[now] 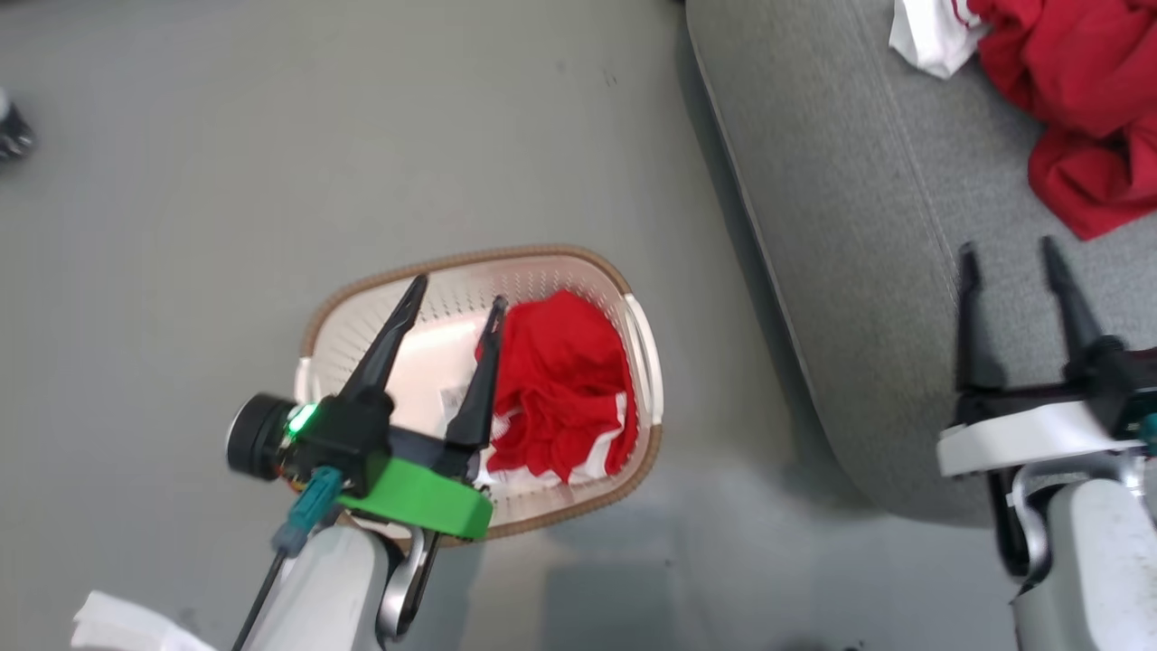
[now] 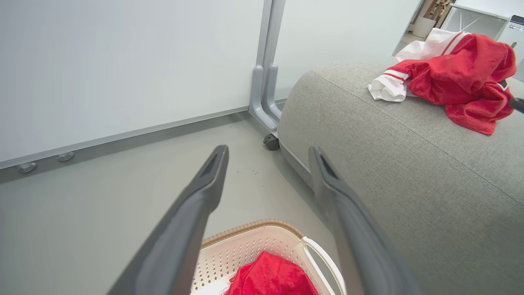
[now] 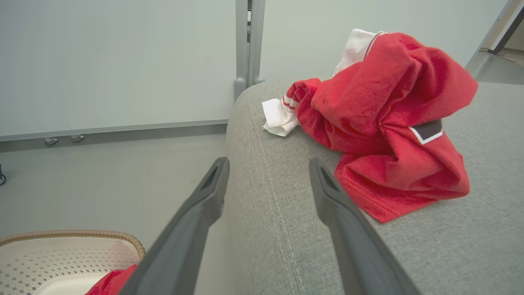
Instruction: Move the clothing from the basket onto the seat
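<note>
The cream basket (image 1: pixel 560 506) with a brown rim stands on the floor, and red white-trimmed shorts (image 1: pixel 562 389) lie bunched in its right half. My left gripper (image 1: pixel 456 303) hangs open over the basket's left half, empty, its right finger close beside the shorts. The red top (image 1: pixel 1076 99) with white panels lies crumpled on the light-grey seat (image 1: pixel 859 226) at the upper right. My right gripper (image 1: pixel 1008 253) is open and empty over the seat, a short way before the top. The top (image 3: pixel 389 123) lies just past my right fingertips; the shorts (image 2: pixel 270 278) lie below my left fingers.
Grey floor surrounds the basket. A white panel wall with a metal post (image 2: pixel 264 73) and a caster (image 2: pixel 271 142) stands behind the seat. A dark object (image 1: pixel 14 136) lies at the far left edge, and something white (image 1: pixel 126 624) sits at the bottom left.
</note>
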Controlling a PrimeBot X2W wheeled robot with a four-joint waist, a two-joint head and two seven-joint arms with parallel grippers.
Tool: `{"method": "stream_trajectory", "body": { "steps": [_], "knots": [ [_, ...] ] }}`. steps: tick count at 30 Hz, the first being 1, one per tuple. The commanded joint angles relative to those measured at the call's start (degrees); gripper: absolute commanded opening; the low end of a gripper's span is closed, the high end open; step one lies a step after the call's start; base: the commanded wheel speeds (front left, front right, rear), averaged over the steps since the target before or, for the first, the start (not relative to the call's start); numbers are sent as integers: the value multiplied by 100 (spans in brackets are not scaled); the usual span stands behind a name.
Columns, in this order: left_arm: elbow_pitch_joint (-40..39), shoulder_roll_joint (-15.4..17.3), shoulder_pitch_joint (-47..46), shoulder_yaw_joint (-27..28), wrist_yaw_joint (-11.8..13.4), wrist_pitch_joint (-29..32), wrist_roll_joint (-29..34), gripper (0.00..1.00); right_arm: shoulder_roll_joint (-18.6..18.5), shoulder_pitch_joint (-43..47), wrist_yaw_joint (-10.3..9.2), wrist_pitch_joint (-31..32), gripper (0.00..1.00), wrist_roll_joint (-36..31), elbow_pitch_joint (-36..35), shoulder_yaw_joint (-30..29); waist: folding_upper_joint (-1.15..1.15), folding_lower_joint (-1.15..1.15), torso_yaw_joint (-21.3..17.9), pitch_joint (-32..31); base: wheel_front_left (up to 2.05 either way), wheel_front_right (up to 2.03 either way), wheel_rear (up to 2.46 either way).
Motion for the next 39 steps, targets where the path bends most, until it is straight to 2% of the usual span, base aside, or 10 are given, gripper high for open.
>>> {"method": "stream_trajectory", "body": {
  "steps": [1, 6, 10, 17, 22, 28, 39],
  "knots": [
    [13, -47, 210, 138, 31, -2, -47, 100, -25, 115, -6, -11, 100, 26, 21, 150, 0, 0, 485, -834, 0, 0, 0],
    [-16, -169, 651, 646, 45, -2, -96, 100, -24, 259, -6, -11, 100, 408, -74, 684, 0, 0, 762, -1416, 0, 0, 0],
    [-62, -199, 938, 1103, 95, -3, -93, 100, -21, 410, -6, -11, 100, 598, -153, 889, 0, 0, 928, -1812, 0, 0, 0],
    [-363, -227, 1550, 1741, 108, -3, -33, 100, -18, 737, -6, -11, 100, 733, -137, 1262, 0, 0, 898, -2318, 0, 0, 0],
    [-682, -225, 2000, 1817, -3, -2, -192, 100, -18, 1048, -6, -11, 100, 677, -52, 1529, 0, 0, 818, -2610, 0, 0, 0],
    [-815, -224, 2409, 1762, 28, -3, -55, 100, -20, 1387, -6, -11, 100, 510, -26, 1825, 0, 0, 719, -2818, 0, 0, 0],
    [-790, -223, 2729, 1673, -5, -3, -156, 100, -19, 1695, -6, -11, 100, 408, -47, 1940, 0, 0, 638, -3027, 0, 0, 0]
  ]
}}
